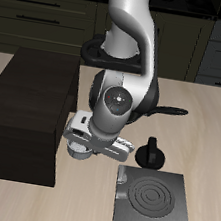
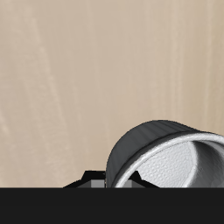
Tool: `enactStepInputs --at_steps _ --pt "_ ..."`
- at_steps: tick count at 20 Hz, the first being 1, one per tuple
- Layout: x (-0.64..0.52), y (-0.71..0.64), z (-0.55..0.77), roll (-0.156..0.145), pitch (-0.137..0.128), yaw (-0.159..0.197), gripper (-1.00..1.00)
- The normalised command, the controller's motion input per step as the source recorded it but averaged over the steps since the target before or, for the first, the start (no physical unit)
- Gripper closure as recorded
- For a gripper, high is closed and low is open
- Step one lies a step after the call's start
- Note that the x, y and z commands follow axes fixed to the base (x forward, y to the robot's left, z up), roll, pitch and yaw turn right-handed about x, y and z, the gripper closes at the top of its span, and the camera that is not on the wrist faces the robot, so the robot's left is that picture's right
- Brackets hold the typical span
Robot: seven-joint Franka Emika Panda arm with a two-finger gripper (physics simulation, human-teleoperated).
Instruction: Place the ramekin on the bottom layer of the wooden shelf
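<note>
The gripper (image 1: 77, 150) appears closed on the ramekin (image 2: 166, 157), hanging just beside the wooden shelf (image 1: 26, 114), so insertion onto the bottom layer seemingly remains.

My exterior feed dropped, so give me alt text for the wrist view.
The ramekin, a small grey bowl lying tilted toward the camera, fills one corner close to the gripper. Behind it is only bare light wooden table; the shelf is not visible.
</note>
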Motion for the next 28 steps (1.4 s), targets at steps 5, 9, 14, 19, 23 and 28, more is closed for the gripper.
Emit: enactStepInputs --at_steps 5,9,14,19,23,28 --pt "-0.04 -0.28 0.01 -0.044 0.004 -0.005 1.0" --pt "-0.01 -0.48 -0.03 -0.053 -0.006 0.049 1.0" --pt "-0.01 -0.37 -0.03 -0.044 0.008 0.015 1.0" --pt "-0.15 -0.36 0.14 -0.056 -0.014 -0.013 1.0" --pt "-0.11 -0.23 0.1 -0.028 -0.01 0.009 1.0" --pt "-0.09 -0.29 0.04 -0.048 0.003 0.036 1.0"
